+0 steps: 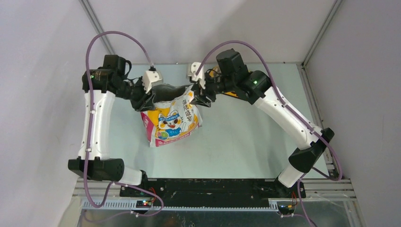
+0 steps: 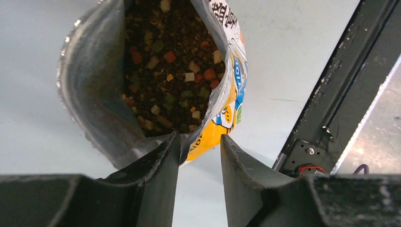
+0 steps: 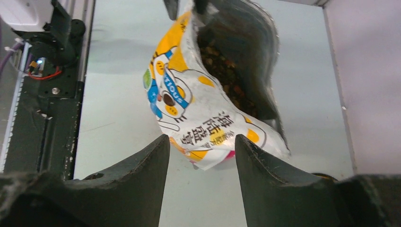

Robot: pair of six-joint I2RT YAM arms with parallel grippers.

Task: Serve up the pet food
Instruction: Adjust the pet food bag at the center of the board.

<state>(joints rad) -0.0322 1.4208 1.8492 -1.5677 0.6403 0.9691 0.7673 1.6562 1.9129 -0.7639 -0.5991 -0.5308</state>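
The kibble [image 2: 175,90] lies inside the open bag [image 1: 171,124], near the desk's [image 1: 246,142] far edge, left of middle, between both pincers. The left arm [image 1: 97,123] runs forward, wrist bent inward. The left pincer [image 2: 199,137] is parted, the bag's rim against one finger, unclamped. The right arm [image 1: 288,116] angles in. The right pincer [image 3: 202,138] gapes astride the bag's corner, gripping nothing.

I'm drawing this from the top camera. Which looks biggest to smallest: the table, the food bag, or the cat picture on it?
1. Table
2. Food bag
3. Cat picture, which is printed on the bag's front
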